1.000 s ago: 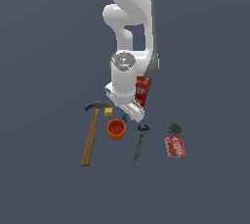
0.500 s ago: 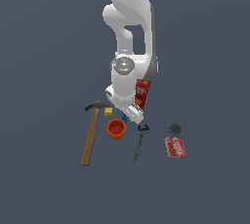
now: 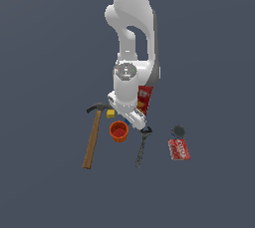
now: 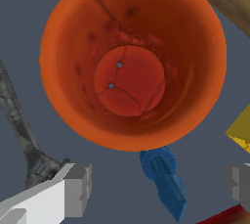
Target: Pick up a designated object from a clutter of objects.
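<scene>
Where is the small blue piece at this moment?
In the wrist view the blue piece lies on the floor between the two fingers of the open tool, against the rim of the orange cup, near the yellow cube.

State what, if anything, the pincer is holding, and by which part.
Nothing. The pincer is open; the tiny blue pointed piece lies between its fingers, touching neither, beside the orange cup.

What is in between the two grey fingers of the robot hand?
The wrist view shows the tiny blue pointed piece between the end effector's grey fingers, untouched, beside the orange cup's rim.
</scene>
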